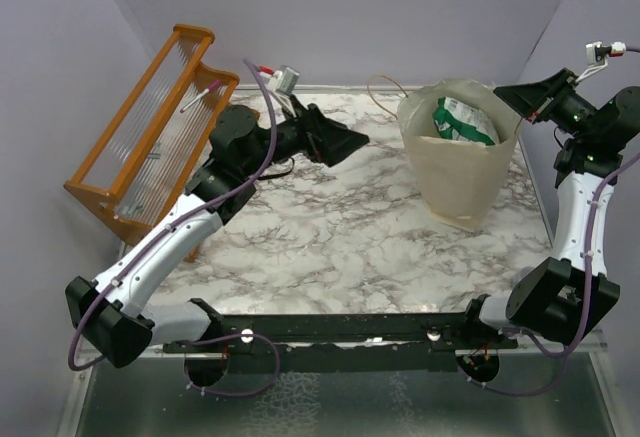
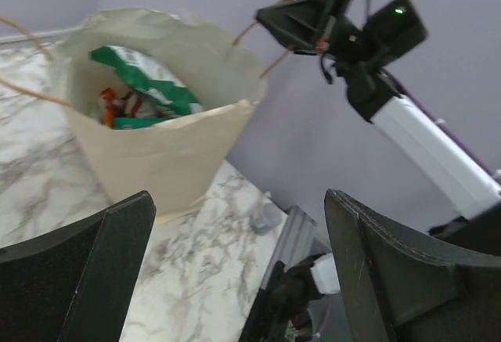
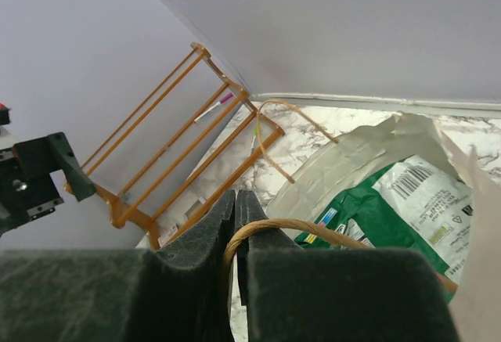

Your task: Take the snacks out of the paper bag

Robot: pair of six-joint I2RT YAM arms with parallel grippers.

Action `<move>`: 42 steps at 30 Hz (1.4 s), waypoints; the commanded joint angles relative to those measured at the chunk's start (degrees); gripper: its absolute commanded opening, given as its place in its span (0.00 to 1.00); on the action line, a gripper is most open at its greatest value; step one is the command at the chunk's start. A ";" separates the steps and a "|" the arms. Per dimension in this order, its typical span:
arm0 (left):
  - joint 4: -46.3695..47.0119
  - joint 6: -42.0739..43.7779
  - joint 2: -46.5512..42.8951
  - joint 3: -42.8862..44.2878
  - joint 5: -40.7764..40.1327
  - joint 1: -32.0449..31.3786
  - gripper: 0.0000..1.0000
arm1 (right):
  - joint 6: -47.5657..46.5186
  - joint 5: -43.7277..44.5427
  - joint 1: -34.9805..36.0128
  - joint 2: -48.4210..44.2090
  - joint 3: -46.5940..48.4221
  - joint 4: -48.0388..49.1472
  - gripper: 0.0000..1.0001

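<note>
The beige paper bag (image 1: 460, 172) stands upright at the back right of the marble table. A green snack packet (image 1: 462, 120) with white lettering fills its mouth. In the left wrist view an orange packet (image 2: 113, 105) shows beside the green one (image 2: 145, 84) inside the bag (image 2: 160, 150). My right gripper (image 1: 507, 94) is at the bag's right rim, shut on the bag's brown cord handle (image 3: 313, 228). In the right wrist view the cord loops between the pads (image 3: 211, 236) above the green packet (image 3: 391, 217). My left gripper (image 1: 355, 139) is open and empty, left of the bag, facing it.
An orange wooden rack (image 1: 150, 132) leans at the back left, also seen in the right wrist view (image 3: 188, 154). The bag's other cord handle (image 1: 385, 87) loops over its left rim. Grey walls close the back and sides.
</note>
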 commanded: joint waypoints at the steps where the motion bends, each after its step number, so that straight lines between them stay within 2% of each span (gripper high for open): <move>1: 0.86 1.91 6.03 7.45 -4.74 -8.05 0.93 | 1.71 -3.48 0.20 -2.12 2.40 2.51 0.04; 5: -4.13 6.67 14.98 19.42 -8.75 -12.62 0.91 | 4.25 -2.79 0.22 -4.01 -1.20 6.05 0.05; 11: -16.62 14.39 27.91 37.50 -15.05 -14.54 0.86 | 0.58 -0.31 0.22 -6.99 -2.74 0.92 0.08; 16: -24.93 22.66 31.26 43.92 -31.73 -14.51 0.89 | -3.96 0.87 0.22 -7.56 -0.56 -5.31 0.09; 18: -28.09 22.81 31.82 45.02 -38.68 -14.33 0.91 | -4.33 0.89 0.24 -7.57 -0.55 -5.73 0.09; 20: -28.39 21.41 31.86 43.51 -42.20 -13.45 0.96 | -4.36 0.87 0.22 -7.55 -0.79 -5.61 0.09; 23: -27.51 16.23 33.27 42.13 -35.32 -9.22 0.97 | -4.38 0.97 0.22 -7.72 -1.44 -5.27 0.09; 29: -21.30 7.55 41.73 45.08 -18.92 -2.21 0.91 | -5.23 1.19 0.22 -8.00 -2.20 -5.69 0.09; 38: -14.17 1.30 54.18 53.15 -13.01 -0.72 0.89 | -6.36 0.81 0.72 -6.95 -0.31 -7.58 0.09; 42: -13.35 0.15 57.57 56.41 -11.08 -0.52 0.75 | -7.34 0.94 1.81 -6.77 -0.60 -8.21 0.09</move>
